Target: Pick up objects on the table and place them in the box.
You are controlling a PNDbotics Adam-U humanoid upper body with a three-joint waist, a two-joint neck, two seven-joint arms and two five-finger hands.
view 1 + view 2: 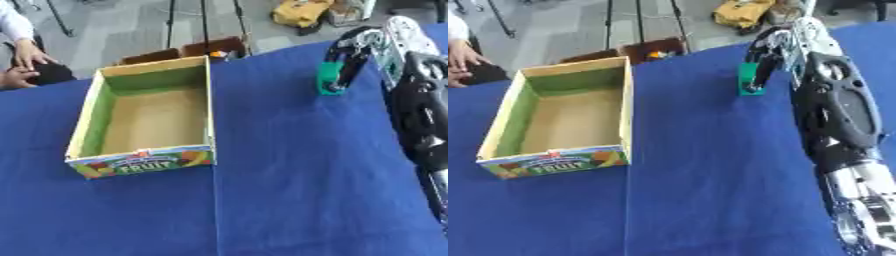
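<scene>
Green block (330, 80) upright on blue desk (289, 190), well right of box (144, 162), near desk's far edge. Right robot hand (354, 55) at block, dark fingers (761, 67) curled down round its top; appears to be pinching it. Block base looks to be touching desk.

Step judged: grasp phase of pick, lift not yet done. Next: raise block, carry left, over box's right wall, release inside. Box looks empty.

Right arm reaches from right side of box, forearm extended far, wrist bent down. Left robot hand unseen.
</scene>
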